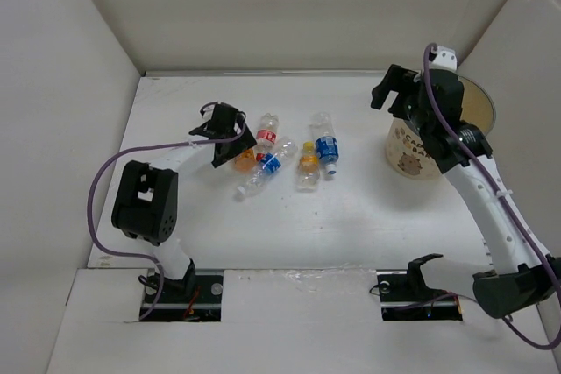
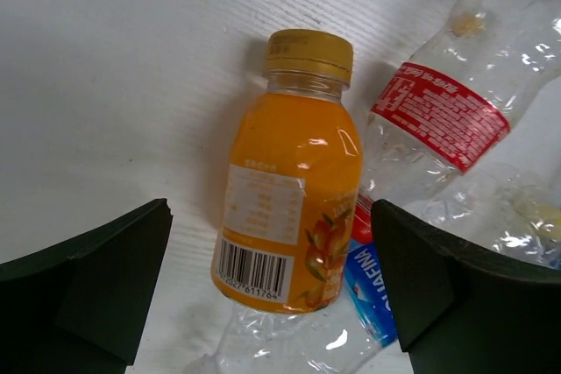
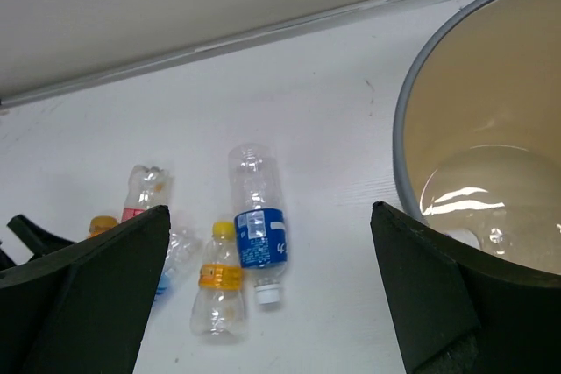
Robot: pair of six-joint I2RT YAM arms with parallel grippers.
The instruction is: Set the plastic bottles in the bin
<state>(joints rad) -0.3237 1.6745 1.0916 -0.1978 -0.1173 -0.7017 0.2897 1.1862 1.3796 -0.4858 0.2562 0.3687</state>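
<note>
Left hand point(image 2: 270, 216) wide over orange bottle point(image 2: 294, 155)

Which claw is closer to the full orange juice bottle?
Left. The left gripper hangs open directly over the orange juice bottle; the right gripper is far off, by the bin.

Bottles point(image 1: 270, 164) lie clustered on the table point(image 1: 351, 216), the bin point(image 1: 408, 157) well right of them
</note>
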